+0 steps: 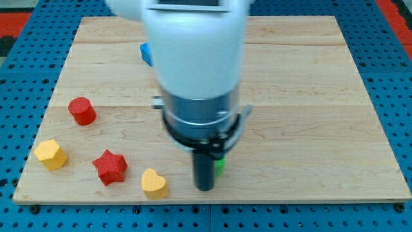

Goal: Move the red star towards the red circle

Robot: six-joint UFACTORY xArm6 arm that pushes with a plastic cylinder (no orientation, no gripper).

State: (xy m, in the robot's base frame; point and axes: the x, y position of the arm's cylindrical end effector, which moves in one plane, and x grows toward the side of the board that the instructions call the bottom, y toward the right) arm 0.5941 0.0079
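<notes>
Arm (193, 71) hides most of green block (221, 166), blue block (147, 53)

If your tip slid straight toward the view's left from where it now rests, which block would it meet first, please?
Probably the yellow heart, which lies just left of my tip at about the same height in the view. The red star sits farther left and slightly higher.

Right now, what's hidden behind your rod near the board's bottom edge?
A green block peeks out at the view's right of my tip; most is covered, so its shape is unclear.
</notes>
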